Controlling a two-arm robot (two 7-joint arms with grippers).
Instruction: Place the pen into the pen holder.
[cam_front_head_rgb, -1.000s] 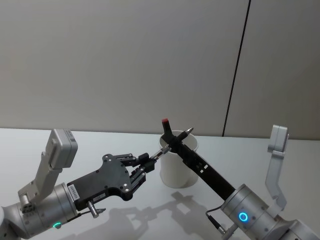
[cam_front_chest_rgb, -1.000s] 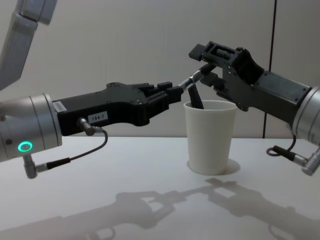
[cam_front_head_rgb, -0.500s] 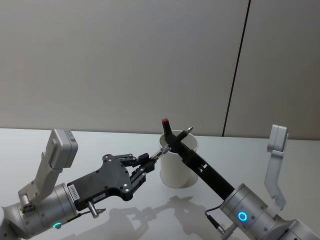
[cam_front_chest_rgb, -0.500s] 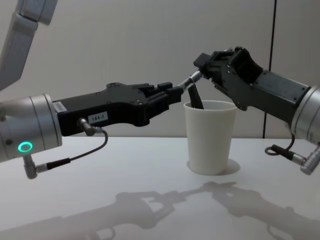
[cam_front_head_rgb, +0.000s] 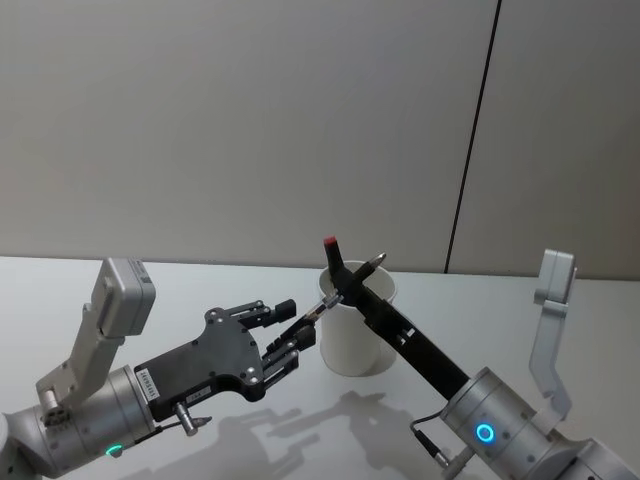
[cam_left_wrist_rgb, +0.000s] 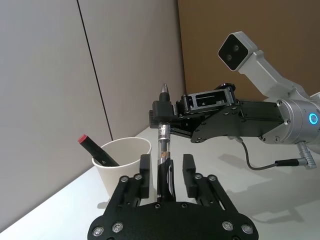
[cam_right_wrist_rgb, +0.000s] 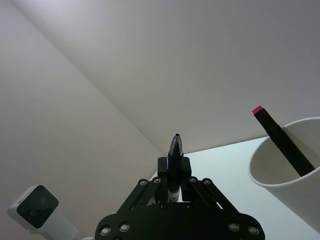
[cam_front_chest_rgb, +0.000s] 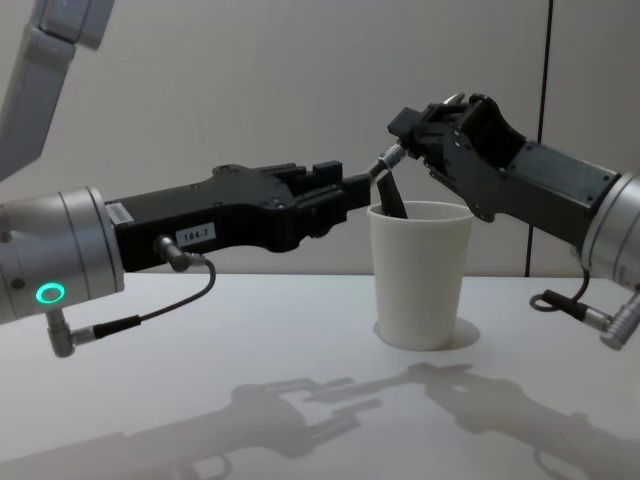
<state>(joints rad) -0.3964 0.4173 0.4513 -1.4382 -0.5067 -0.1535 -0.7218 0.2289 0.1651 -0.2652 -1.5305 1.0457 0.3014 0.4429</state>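
While left fingers (cam_left_wrist_rgb: 145, 172) gape, right gripper (cam_front_chest_rgb: 412, 140) pinches the clear-barrelled pen (cam_left_wrist_rgb: 163, 145) (dark tip) above the white cup (cam_front_chest_rgb: 420, 275)

My left arm reaches in low from the left, forearm near level, its end effector (cam_front_chest_rgb: 352, 187) with fingers (cam_left_wrist_rgb: 145, 176) spread apart, gripping nothing. My right arm stretches in from the right, angled upward toward the centre, its end effector (cam_front_chest_rgb: 402, 150) with fingers (cam_right_wrist_rgb: 172, 167) pinched together on the pen (cam_left_wrist_rgb: 163, 145), the two end effectors nearly tip to tip above the counter.
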